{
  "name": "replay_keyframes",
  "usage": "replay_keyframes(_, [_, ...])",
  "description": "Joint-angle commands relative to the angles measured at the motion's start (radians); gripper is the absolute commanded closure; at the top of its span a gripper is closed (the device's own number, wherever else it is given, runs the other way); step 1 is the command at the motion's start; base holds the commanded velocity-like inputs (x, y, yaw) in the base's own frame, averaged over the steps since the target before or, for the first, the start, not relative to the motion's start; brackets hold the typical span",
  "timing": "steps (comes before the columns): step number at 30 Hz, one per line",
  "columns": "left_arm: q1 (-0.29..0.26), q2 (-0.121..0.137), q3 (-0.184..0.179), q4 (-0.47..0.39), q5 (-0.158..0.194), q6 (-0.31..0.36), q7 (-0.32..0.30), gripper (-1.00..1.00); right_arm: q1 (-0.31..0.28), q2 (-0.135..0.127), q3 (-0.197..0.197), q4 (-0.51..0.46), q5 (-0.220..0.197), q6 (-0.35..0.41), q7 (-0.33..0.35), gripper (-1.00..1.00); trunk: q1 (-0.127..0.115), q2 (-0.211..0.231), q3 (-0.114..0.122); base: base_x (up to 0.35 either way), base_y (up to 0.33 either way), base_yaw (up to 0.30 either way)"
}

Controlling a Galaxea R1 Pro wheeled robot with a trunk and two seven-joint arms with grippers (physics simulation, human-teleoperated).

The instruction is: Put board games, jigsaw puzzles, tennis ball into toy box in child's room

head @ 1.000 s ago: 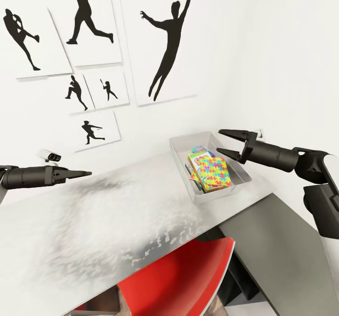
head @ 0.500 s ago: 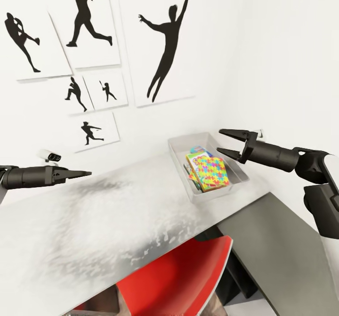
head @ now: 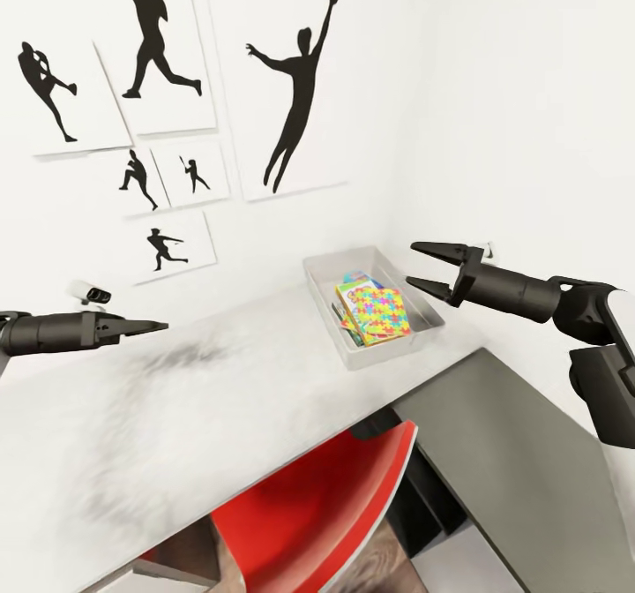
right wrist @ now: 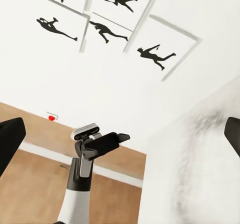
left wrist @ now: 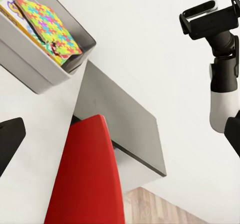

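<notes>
The grey toy box (head: pixel 323 300) stands at the far right end of the pale table (head: pixel 220 390), against the wall. A multicoloured jigsaw puzzle (head: pixel 383 313) lies on top inside it, over the edge of a colourful flat box (head: pixel 350 290) that is mostly hidden. The left wrist view shows the toy box (left wrist: pixel 35 76) and the puzzle (left wrist: pixel 47 26) too. My right gripper (head: pixel 413 265) hovers open just right of the box, empty. Far to the left, my left gripper (head: pixel 161 325) hangs open and empty over the table's back edge. The tennis ball and the bed are out of view.
A red chair (head: pixel 309 514) is tucked under the table's front edge. The lower dark grey end section (head: pixel 503 434) lies right of the box, under my right arm. Silhouette posters (head: pixel 291 90) hang on the wall, and a small white camera (head: pixel 92 291) sits on my left arm.
The whole picture has shifted, so the camera moved: the box and the table's end now sit further left and smaller. Both arms hold the same pose, grippers unchanged.
</notes>
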Motion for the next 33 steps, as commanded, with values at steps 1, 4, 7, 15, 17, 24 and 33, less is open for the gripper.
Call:
replay_keyframes(1, [-0.001,0.003,0.000,0.002,0.000,0.011,-0.004,-1.00,-0.001,-0.001,0.001,0.000,-0.010,0.000,-0.010,-1.00,0.001,-0.002,0.000,-0.010,0.000,-0.113])
replay_keyframes(4, [-0.001,0.007,0.000,0.006,0.000,0.011,-0.004,-1.00,-0.001,0.000,0.001,0.000,-0.010,0.000,-0.010,-1.00,0.001,-0.002,0.004,-0.007,0.000,-0.122])
replay_keyframes(7, [0.000,0.009,0.001,0.009,0.001,0.011,-0.004,-1.00,-0.001,0.000,0.001,0.000,-0.010,0.000,-0.010,-1.00,0.001,-0.002,0.009,-0.003,0.000,-0.135])
replay_keyframes(15, [0.001,0.017,0.007,0.012,0.001,0.011,-0.004,-1.00,-0.001,0.001,0.000,0.000,-0.010,0.000,-0.010,-1.00,0.001,-0.002,0.022,-0.046,0.036,-0.151])
replay_keyframes(17, [0.000,0.020,0.007,0.012,0.002,0.011,-0.004,-1.00,-0.001,0.001,0.000,0.000,-0.010,0.000,-0.010,-1.00,0.001,-0.002,0.025,-0.120,0.073,-0.160])
replay_keyframes(24, [0.001,0.026,0.008,0.012,0.002,0.011,-0.004,-1.00,-0.001,0.000,0.000,0.000,-0.010,0.000,-0.010,-1.00,0.001,-0.002,0.036,-0.110,0.019,-0.165])
replay_keyframes(33, [0.001,0.028,0.008,0.012,0.002,0.011,-0.004,-1.00,-0.001,-0.001,0.000,0.000,-0.010,0.000,-0.010,-1.00,0.001,-0.002,0.050,-0.012,0.095,-0.173])
